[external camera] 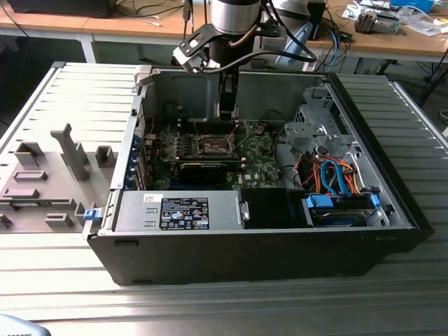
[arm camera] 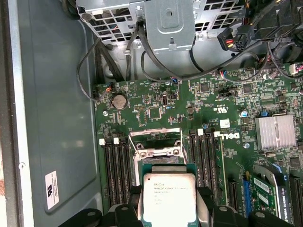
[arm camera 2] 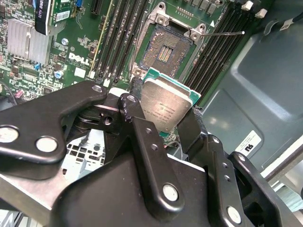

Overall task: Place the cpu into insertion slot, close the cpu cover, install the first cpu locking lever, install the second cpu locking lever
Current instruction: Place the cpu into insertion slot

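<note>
- In the exterior view an open computer case (external camera: 210, 231) lies on its side on a ribbed metal desk (external camera: 231, 308); a grey fixture tray (external camera: 42, 189) sits at the exterior view's left of the case; wooden benches (external camera: 140, 24) strewn with cables run along the back of the room
- In the same view the arm (external camera: 234, 17) comes straight down from above into the case; the gripper (external camera: 225, 105) hangs just over the green circuit board (external camera: 259, 161), close to the insertion slot (external camera: 212, 145); whether it is spread or pressed together cannot be told from here
- In the second wrist view the gripper (arm camera 2: 163, 113) is pinching the cpu (arm camera 2: 168, 106); its black fingers (arm camera 2: 144, 139) press on two opposite edges of the chip; the cpu is tilted with its silver-grey face showing, held clear of the board and just beside one corner of the insertion slot (arm camera 2: 166, 52); the slot lies uncovered, dark centre and gold contacts bare; a thin wire lever (arm camera 2: 222, 34) sticks out from its side, and memory slots (arm camera 2: 118, 38) run along both flanks
- In the first wrist view the cpu (arm camera: 169, 198) sits between the fingertips of the gripper (arm camera: 169, 210); the metal rim of the insertion slot (arm camera: 157, 152) shows just past the chip; a finned heat sink (arm camera: 277, 132) and a metal drive cage (arm camera: 165, 19) stand farther off, and the grey case wall (arm camera: 52, 118) borders the board
</note>
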Controlling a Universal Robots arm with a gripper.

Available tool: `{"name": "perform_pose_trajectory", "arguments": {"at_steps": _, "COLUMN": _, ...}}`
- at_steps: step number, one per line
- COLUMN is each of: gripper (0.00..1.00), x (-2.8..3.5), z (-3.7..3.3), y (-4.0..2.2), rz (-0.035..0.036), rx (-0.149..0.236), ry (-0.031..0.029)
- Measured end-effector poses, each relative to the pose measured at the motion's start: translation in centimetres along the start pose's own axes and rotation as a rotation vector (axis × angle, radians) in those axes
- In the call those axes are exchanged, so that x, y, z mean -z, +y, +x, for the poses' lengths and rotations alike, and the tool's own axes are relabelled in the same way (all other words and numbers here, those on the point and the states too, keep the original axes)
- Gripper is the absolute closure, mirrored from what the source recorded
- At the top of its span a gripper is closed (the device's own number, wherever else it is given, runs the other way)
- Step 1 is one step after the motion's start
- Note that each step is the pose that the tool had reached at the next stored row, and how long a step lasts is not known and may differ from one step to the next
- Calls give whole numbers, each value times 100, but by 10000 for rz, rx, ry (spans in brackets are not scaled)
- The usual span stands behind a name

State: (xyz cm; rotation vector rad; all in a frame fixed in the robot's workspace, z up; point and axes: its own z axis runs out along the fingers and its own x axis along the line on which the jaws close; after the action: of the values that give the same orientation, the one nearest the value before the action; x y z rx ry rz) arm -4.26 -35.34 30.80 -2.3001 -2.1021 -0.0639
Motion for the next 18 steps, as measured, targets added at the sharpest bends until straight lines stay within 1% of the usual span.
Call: {"name": "perform_pose_trajectory", "arguments": {"at_steps": 18, "gripper": 46, "x": 0, "z": 0, "y": 0, "rz": -6, "rx": -115, "ry": -1}}
